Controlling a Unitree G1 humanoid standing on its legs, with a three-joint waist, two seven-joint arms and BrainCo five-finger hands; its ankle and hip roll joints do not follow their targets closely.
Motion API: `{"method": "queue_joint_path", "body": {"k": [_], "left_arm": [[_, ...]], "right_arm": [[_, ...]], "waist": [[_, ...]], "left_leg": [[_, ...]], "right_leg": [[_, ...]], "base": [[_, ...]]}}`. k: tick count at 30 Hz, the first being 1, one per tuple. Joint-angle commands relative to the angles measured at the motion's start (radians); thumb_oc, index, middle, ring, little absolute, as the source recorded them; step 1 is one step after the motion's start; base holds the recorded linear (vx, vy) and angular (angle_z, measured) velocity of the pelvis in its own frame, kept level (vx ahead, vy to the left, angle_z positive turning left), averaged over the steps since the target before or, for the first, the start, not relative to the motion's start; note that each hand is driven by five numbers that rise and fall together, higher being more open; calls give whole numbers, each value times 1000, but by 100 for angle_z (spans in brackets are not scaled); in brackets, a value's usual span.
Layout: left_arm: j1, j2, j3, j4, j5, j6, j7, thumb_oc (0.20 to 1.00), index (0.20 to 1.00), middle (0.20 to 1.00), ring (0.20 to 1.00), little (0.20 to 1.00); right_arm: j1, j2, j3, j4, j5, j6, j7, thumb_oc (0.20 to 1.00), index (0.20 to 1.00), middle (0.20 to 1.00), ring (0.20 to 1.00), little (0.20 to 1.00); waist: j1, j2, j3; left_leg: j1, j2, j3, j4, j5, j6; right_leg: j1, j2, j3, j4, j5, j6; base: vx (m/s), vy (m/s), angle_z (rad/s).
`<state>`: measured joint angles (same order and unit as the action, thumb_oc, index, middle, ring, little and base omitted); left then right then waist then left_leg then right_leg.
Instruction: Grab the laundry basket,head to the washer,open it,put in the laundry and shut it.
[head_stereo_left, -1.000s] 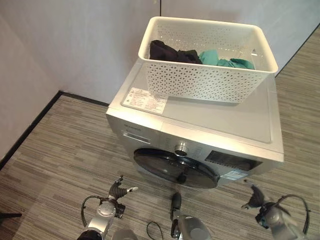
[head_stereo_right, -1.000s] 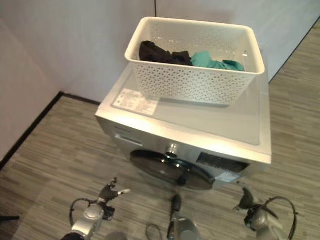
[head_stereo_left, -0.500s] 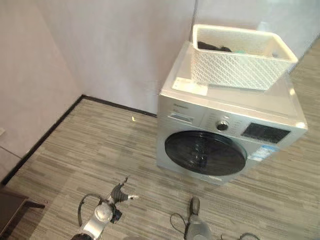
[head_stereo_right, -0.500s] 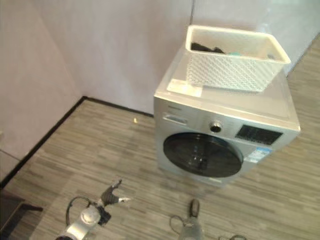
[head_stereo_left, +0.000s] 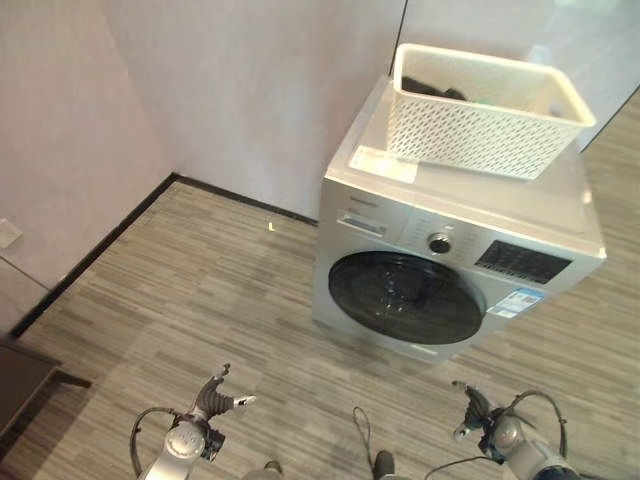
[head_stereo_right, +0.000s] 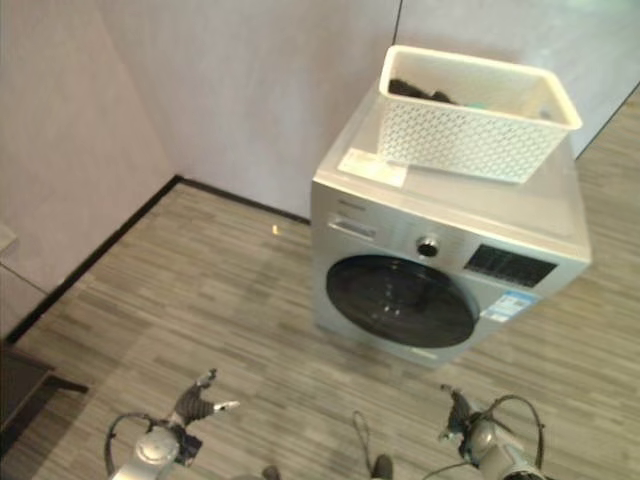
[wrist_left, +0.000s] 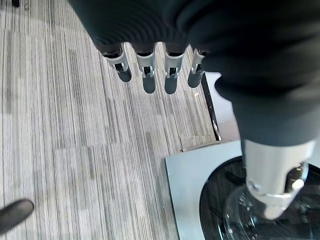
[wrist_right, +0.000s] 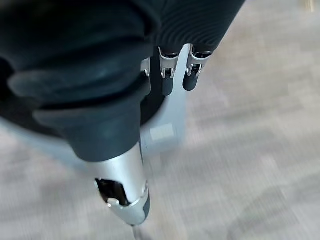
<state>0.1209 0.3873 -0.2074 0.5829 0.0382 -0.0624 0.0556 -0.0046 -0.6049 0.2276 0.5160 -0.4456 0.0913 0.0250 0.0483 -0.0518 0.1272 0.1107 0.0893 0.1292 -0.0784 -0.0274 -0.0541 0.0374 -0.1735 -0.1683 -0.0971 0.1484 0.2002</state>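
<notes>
The basket (head_stereo_left: 488, 110) sits on top of the washer (head_stereo_left: 455, 245) in the upper right of the frame, with dark clothes (head_stereo_left: 432, 90) just showing over its rim. The washer's round dark door (head_stereo_left: 405, 297) faces the lower centre and looks closed. So the step in hand, as I judge it, is opening the washer: the basket is already delivered and the door comes next.

The left hand (head_stereo_left: 215, 399) hangs low at the lower left, and its wrist view shows its fingers (wrist_left: 148, 74) straight and holding nothing, with the door glass beyond the thumb. The right hand (head_stereo_left: 470, 412) hangs at the lower right, its fingers (wrist_right: 166, 75) also straight and empty. Both are well apart from the door.

The next move probably calls for stepping closer and bringing one hand up to the door's edge to pull it. The striped floor (head_stereo_left: 200, 280) between the robot and the washer offers plenty of room. The wall (head_stereo_left: 230, 90) runs behind the washer and along the left side, with a dark skirting strip (head_stereo_left: 95, 255), and a dark piece of furniture (head_stereo_left: 22, 375) pokes in at the left edge
</notes>
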Motion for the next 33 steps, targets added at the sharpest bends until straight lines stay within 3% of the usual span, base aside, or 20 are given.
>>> {"method": "queue_joint_path", "body": {"k": [1,5,10,21,26,30,32,33], "left_arm": [[-36,18,-10,-10,-14,-26,-10,1000,1000,1000,1000,1000],[-26,21,-22,-41,-43,-32,-9,1000,1000,1000,1000,1000],[-44,34,-51,-64,-76,-37,-7,1000,1000,1000,1000,1000],[-128,18,-116,-55,-143,-57,18,1000,1000,1000,1000,1000],[-158,-7,-118,-20,-162,-50,31,1000,1000,1000,1000,1000],[-153,-26,-132,-2,-155,-39,13,1000,1000,1000,1000,1000],[-141,-29,-128,21,-138,-26,0,1000,1000,1000,1000,1000],[-140,-22,-128,9,-134,-28,-6,1000,1000,1000,1000,1000]], "right_arm": [[-22,-51,-47,-22,-21,-1,-28,1000,1000,1000,1000,1000],[-116,-114,-61,29,-27,16,-80,1000,1000,1000,1000,1000],[-323,-148,32,120,-26,34,-113,1000,1000,1000,1000,1000],[-763,-261,223,415,28,38,-175,1000,1000,1000,1000,1000],[-764,-301,184,347,50,56,-188,1000,1000,1000,1000,1000],[-645,-347,73,210,39,76,-195,1000,1000,1000,1000,1000],[-466,-358,-72,80,13,86,-201,1000,1000,1000,1000,1000],[-448,-357,-87,72,8,87,-192,1000,1000,1000,1000,1000]], "waist": [[6,-12,-20],[28,8,2],[51,32,59],[46,66,131],[25,65,132],[-3,64,124],[-22,56,114],[-24,51,112]], "left_leg": [[-62,-30,-64,13,-63,41],[-78,-16,-98,-7,-32,22],[-134,-6,-114,-9,-5,9],[-262,8,-93,-9,46,-12],[-270,16,-84,-9,47,-16],[-260,23,-82,-9,39,-17],[-236,25,-75,-9,24,-11],[-232,25,-71,-9,18,-8]], "right_leg": [[8,-57,-50,10,-103,-31],[2,-43,-80,10,-117,-39],[-44,-33,-84,10,-117,-49],[-186,-15,-55,10,-89,-57],[-199,-11,-46,10,-90,-61],[-189,-6,-46,10,-95,-64],[-176,0,-37,10,-99,-63],[-179,2,-30,10,-98,-61]], "base": [[7,-89,25],[-38,-96,28],[-87,-36,14],[-82,-20,3],[6,-10,-5],[34,-7,0],[67,-31,-6],[36,-37,-10]]}}
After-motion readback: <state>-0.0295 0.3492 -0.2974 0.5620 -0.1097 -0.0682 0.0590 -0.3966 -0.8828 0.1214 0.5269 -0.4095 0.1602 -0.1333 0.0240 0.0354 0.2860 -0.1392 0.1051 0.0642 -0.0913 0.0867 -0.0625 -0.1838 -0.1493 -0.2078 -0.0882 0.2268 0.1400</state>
